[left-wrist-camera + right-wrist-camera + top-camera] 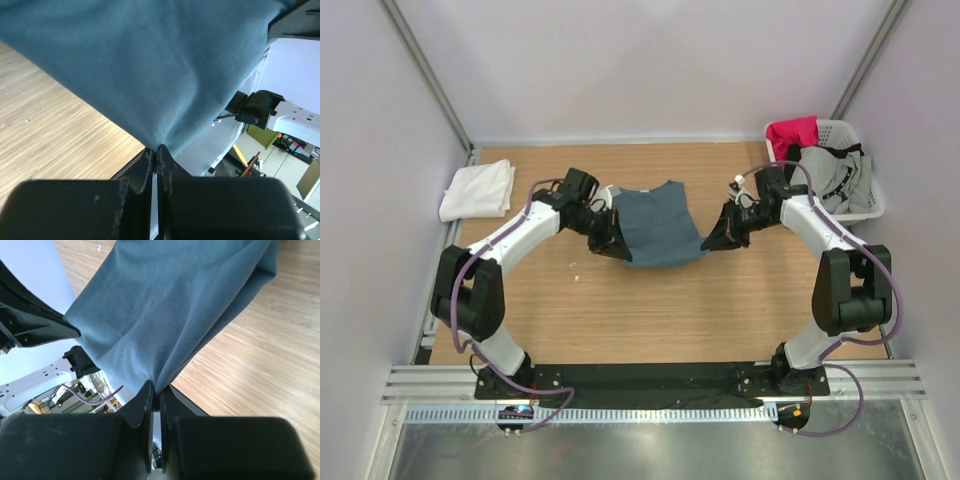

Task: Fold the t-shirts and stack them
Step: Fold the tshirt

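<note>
The slate-blue t-shirt (658,224) is held stretched between both grippers above the middle of the table, its far edge hanging toward the wood. My left gripper (617,247) is shut on its left lower corner; the cloth (150,65) fills the left wrist view above the pinched jaws (156,149). My right gripper (712,240) is shut on the right lower corner; the cloth (170,305) rises from the closed jaws (159,390). The white t-shirt (478,189) lies folded at the far left of the table.
A white laundry basket (868,205) at the far right holds a red garment (792,134) and a grey one (832,178). The wooden table (650,310) is bounded by white walls on three sides.
</note>
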Robot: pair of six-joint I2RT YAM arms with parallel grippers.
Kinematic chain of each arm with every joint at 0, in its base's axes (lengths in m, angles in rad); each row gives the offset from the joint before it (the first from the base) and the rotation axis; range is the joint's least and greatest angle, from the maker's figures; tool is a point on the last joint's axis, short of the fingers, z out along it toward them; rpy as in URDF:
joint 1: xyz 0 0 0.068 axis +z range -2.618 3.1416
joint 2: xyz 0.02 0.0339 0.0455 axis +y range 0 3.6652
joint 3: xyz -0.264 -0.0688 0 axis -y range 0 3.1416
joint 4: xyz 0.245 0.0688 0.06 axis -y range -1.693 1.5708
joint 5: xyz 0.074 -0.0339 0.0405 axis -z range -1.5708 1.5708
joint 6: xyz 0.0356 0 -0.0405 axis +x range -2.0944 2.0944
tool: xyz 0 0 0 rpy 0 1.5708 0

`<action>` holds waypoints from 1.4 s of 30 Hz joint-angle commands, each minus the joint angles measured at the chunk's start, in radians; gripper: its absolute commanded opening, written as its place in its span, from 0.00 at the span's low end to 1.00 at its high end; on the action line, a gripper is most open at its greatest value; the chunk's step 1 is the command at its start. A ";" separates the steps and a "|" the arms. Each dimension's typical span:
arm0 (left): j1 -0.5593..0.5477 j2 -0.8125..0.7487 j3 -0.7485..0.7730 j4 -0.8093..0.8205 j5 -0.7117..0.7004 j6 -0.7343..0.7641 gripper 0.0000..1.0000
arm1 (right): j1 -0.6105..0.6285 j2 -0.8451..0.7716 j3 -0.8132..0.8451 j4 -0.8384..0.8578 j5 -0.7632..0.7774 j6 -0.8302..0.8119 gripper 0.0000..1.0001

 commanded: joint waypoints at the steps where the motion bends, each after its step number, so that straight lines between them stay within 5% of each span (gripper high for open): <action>1: 0.012 0.000 0.021 -0.001 0.002 0.009 0.00 | 0.014 0.037 0.029 0.063 -0.019 0.032 0.03; 6: 0.083 0.068 0.214 -0.004 -0.020 0.024 0.00 | 0.021 0.172 0.308 0.037 -0.033 0.004 0.02; 15: 0.184 0.402 0.654 0.026 -0.117 0.097 0.01 | 0.021 0.652 0.942 0.155 -0.019 0.064 0.04; 16: 0.186 0.448 0.688 0.034 -0.148 0.107 0.06 | 0.023 0.698 0.968 0.183 -0.021 0.079 0.17; 18: 0.183 0.561 0.762 0.042 -0.275 0.155 0.40 | 0.021 0.811 1.046 0.209 -0.011 0.109 0.43; 19: 0.178 0.586 0.829 0.039 -0.345 0.226 0.48 | 0.018 0.827 1.066 0.233 -0.008 0.113 0.56; 22: 0.171 0.594 0.903 0.045 -0.456 0.236 0.59 | 0.015 0.804 1.071 0.274 -0.004 0.092 0.67; 31: 0.171 0.401 0.741 -0.013 -0.534 0.224 0.69 | -0.018 0.626 0.968 0.246 -0.033 0.055 0.68; 38: 0.203 0.339 0.575 -0.075 -0.364 0.166 0.85 | 0.008 0.631 0.817 0.375 -0.220 0.248 0.67; 42: 0.241 0.344 0.483 -0.034 -0.237 0.104 0.84 | 0.043 0.658 0.740 0.395 -0.261 0.276 0.66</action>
